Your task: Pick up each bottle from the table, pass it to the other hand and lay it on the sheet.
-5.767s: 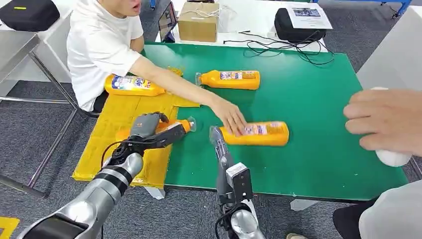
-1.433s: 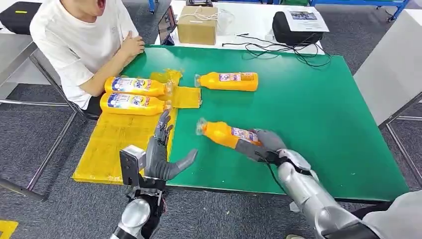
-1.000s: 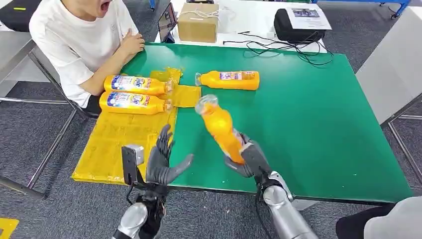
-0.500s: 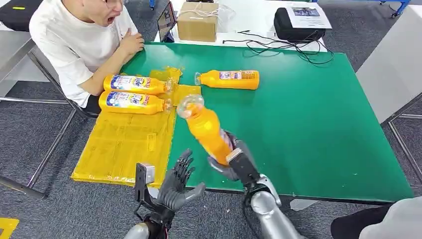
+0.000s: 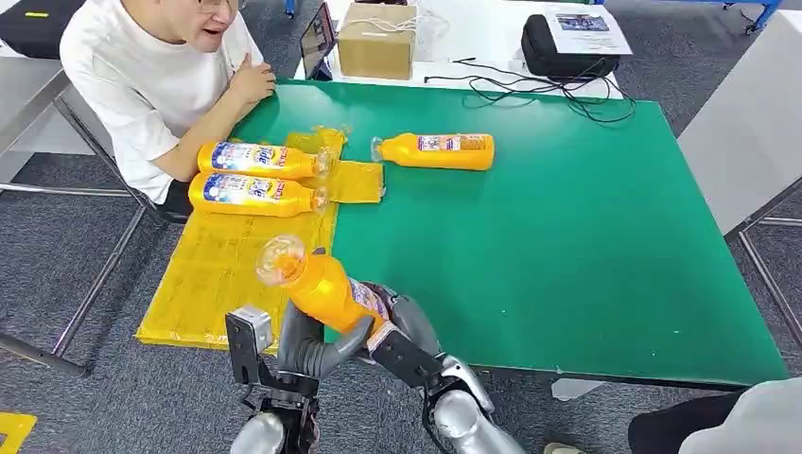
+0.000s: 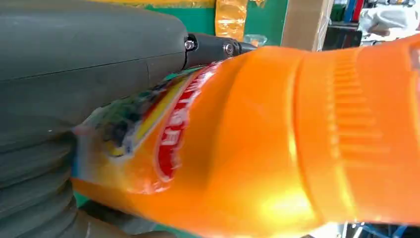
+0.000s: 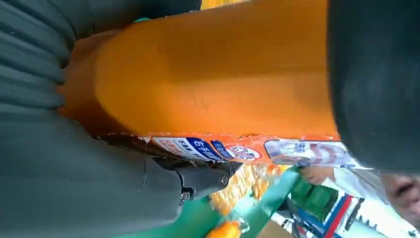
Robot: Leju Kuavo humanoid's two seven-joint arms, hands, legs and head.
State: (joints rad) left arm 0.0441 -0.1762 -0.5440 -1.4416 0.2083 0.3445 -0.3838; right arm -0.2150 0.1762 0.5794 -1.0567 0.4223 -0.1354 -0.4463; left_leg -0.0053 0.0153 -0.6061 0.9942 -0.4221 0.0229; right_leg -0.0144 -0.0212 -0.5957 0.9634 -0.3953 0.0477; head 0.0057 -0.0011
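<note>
Green table (image 5: 586,236) takes up most of what I can see from here, with the yellow sheet (image 5: 227,265) draped over its near-left corner, and I'll place everything else from that sheet. Two bottles (image 5: 253,177) lie side by side on the sheet's far end, caps pointing toward the middle of the table. A fourth bottle (image 5: 437,151) lies on the bare green beyond the sheet, not yet picked up. A person in a white shirt (image 5: 151,80) sits just past the sheet's far-left corner, one hand at the table edge. Behind the table sit a cardboard box (image 5: 376,42) and a black bag (image 5: 566,47).

A moment ago the right hand (image 5: 402,333) carried its bottle (image 5: 322,288) tilted above the green, well to the right of the sheet, while the left hand (image 5: 301,345) waited spread and empty near the table's front edge. Now the bottle has swung across to the sheet's near-right corner, cap up and leaning toward the sheet, and both hands meet on it. The right hand grips the lower body; the right wrist view shows its thumb (image 7: 188,183) and dark fingers (image 7: 376,84) wrapped around the orange plastic. The left hand has come up underneath, its thumb (image 6: 84,54) pressed against the label, though how firmly its fingers have closed I cannot tell.

So the handover looks to be under way; I'd judge the right hand must let go next before the bottle can be laid beside the other two
</note>
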